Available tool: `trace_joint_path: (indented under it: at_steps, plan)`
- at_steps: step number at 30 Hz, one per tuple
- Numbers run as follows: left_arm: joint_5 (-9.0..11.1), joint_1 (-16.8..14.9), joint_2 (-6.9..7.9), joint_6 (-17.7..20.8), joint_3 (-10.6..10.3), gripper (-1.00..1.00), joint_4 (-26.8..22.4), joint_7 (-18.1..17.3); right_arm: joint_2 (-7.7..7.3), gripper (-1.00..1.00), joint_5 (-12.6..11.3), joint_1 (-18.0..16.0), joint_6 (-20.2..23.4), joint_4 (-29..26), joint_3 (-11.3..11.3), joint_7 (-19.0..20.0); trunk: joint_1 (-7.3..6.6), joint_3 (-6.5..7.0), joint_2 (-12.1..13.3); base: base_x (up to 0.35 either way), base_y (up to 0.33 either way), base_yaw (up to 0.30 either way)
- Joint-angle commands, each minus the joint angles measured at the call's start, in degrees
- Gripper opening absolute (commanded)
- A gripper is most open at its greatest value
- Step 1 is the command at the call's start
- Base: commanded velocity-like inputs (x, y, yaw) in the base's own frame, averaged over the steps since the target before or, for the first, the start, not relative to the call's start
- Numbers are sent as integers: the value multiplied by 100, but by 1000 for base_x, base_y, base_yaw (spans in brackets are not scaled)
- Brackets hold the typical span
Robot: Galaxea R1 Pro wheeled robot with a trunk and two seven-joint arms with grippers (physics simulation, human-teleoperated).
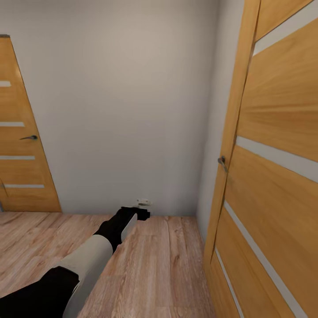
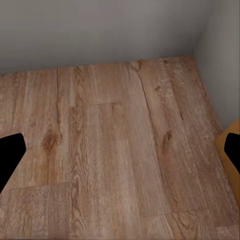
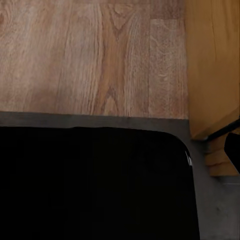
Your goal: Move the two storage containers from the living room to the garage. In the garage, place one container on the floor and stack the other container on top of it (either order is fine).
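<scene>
A: Head view, quick. Hallway corner: plain white wall (image 1: 132, 110) ahead, light wood-plank floor (image 1: 163, 265), a wooden door (image 1: 22, 145) with pale horizontal strips and a dark lever handle (image 1: 29, 138) at far left, shut against the wall. A second wooden door (image 1: 274, 176) of the same style stands close at right, with a grey handle (image 1: 222, 162) on its edge.

B: Task items?

A: No orange-red bin to mark in these frames, so nothing to say about its look or place. Floor here is glossy wood plank, not concrete.

B: Arms?

A: Left arm (image 1: 88, 260) reaches forward from lower left, white forearm, black wrist. Left pincer (image 1: 142, 213) sits low near the wall base, just under a small white wall fitting (image 1: 144, 202). Too small there to judge the gap.

B: Left wrist view add anything?

A: Yes. Left pincer (image 2: 120, 150) fingertips (image 2: 10, 155) sit at opposite edges of the frame, spread wide, nothing between them, only plank floor (image 2: 115, 140) and the wall corner (image 2: 100, 30) beyond. An orange door edge (image 2: 227, 150) shows beside one tip.

B: Right wrist?

A: Big black body (image 3: 95, 185) blocks half the frame. Above it plank floor (image 3: 90, 55), a grey strip (image 3: 100, 121), and the wooden door's bottom corner (image 3: 212, 65). One black fingertip (image 3: 233, 147) at the frame edge; right pincer opening, cannot tell.
</scene>
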Motion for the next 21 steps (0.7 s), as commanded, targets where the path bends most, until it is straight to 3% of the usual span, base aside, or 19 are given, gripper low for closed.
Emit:
trace_joint_path:
  at_steps: [1, 6, 21]
  plan:
    - [60, -5, 0, 19, -26, 100, -3, 48, 0, 100, 14, -1, -19, 3, -5, 1, 0, -5, -3, 0, 0, 295]
    - [60, -5, 0, 19, -28, 100, -3, 48, 0, 100, 18, -1, -19, 3, 9, 1, 0, -5, -3, 0, 0, 200]
    - [60, -5, 0, 19, -25, 100, -3, 48, -11, 100, 40, -39, 46, -52, -16, -16, 0, -5, -3, 0, 0, 10]
